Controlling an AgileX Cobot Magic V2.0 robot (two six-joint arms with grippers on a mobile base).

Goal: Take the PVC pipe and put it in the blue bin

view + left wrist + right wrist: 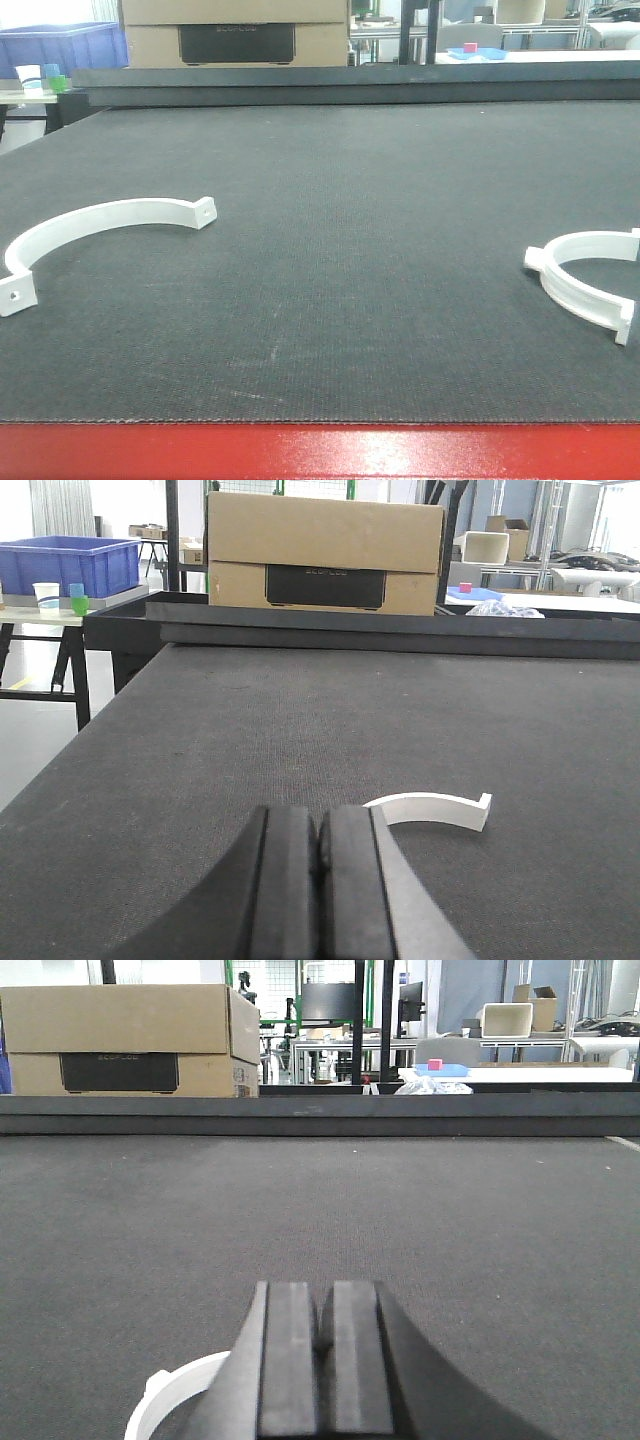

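Flat on the dark mat (330,250), well apart, two white curved pipe pieces: left pipe piece (110,211) near the left edge, open side toward the near edge; right pipe piece (600,245) at the right edge, partly cut off by the frame; bare mat between them. Left gripper (320,845) with pads pressed together, clamped on nothing; left pipe piece just ahead to its right, not touching. Right gripper (322,1330) likewise closed tight and empty; right pipe piece showing at its lower left, not touching. Across the far edge, a raised black rail (350,80); behind it, a cardboard box (235,35); blue bin (70,565) far left on a side table beyond the rail, a white cup (47,595) and a green cup (79,605) in front of it.
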